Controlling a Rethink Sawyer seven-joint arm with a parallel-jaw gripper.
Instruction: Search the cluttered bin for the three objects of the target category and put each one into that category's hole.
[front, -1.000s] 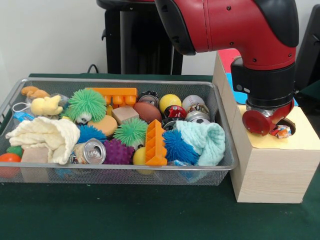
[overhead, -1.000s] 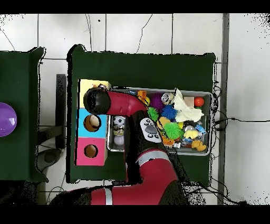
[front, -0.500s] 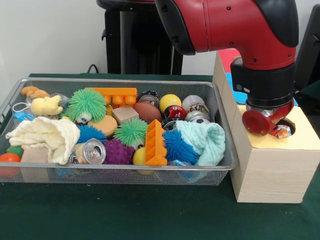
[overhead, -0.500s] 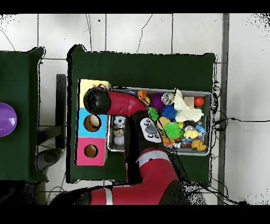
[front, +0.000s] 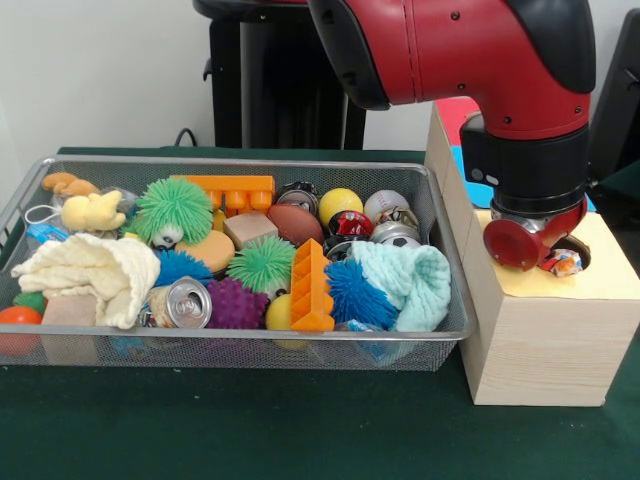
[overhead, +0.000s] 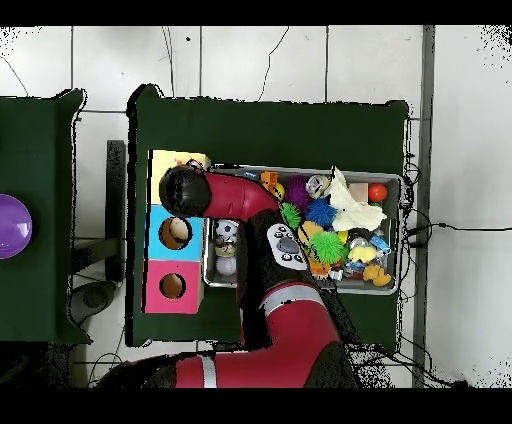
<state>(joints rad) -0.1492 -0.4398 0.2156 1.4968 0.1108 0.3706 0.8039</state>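
Observation:
The wire mesh bin (front: 240, 163) holds a heap of toys on the green table. The red arm's end stands over the yellow-surrounded hole (front: 580, 252) of the pale wooden box (front: 540, 350), right of the bin. The gripper (front: 552, 256) is mostly hidden behind the red wrist disc. A crinkly many-coloured snack packet (front: 563, 263) shows at the hole's rim, just under the wrist. In the overhead view the arm's end (overhead: 183, 190) covers the hole on the yellow box (overhead: 170, 159). I cannot pick out any other packet in the bin.
The bin holds spiky rubber balls (front: 175, 208), a silver can (front: 186, 302), an orange block (front: 311, 290), cloths (front: 90, 272) and small balls. The blue-surrounded hole (overhead: 174, 232) and red-surrounded hole (overhead: 172, 286) lie beside the yellow box. A purple bowl (overhead: 12, 225) sits on another table.

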